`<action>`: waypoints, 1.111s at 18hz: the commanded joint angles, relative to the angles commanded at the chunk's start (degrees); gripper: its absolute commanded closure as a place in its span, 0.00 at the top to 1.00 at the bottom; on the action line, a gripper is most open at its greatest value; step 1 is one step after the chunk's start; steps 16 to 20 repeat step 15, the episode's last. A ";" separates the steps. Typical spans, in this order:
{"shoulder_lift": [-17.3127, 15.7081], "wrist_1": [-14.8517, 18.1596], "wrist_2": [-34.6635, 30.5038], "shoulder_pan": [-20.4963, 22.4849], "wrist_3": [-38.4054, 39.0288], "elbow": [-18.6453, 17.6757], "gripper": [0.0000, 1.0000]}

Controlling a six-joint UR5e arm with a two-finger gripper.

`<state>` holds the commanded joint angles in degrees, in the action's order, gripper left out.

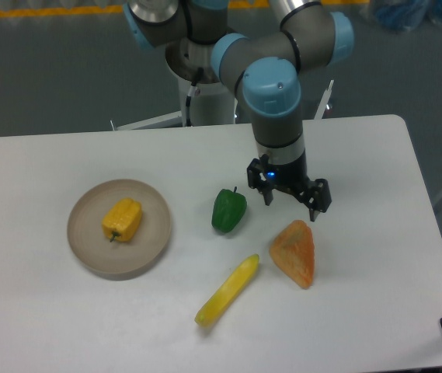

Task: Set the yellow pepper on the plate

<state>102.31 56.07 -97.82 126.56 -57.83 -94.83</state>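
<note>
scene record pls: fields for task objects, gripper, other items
yellow pepper: lying on the plate, not held
plate: left part of the table
gripper: open, empty, above the table right of green pepper and behind orange wedge
green pepper: on the table, right of plate
orange wedge: below the gripper in the image
long yellow piece: near the front edge

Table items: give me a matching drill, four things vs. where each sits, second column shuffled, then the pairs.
Things:
1. yellow pepper
2. green pepper
3. orange wedge
4. gripper

Places:
A. on the table between the plate and the gripper
B. lying on the plate
C. open, holding nothing, above the table behind the wedge
D. on the table right of the long yellow piece

Pairs: 1-B, 2-A, 3-D, 4-C
</note>
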 joint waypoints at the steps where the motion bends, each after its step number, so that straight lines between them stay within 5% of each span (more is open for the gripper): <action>1: 0.17 -0.09 0.00 -0.09 0.00 -0.17 1.00; 20: 0.08 -0.26 0.09 1.58 0.17 1.67 1.00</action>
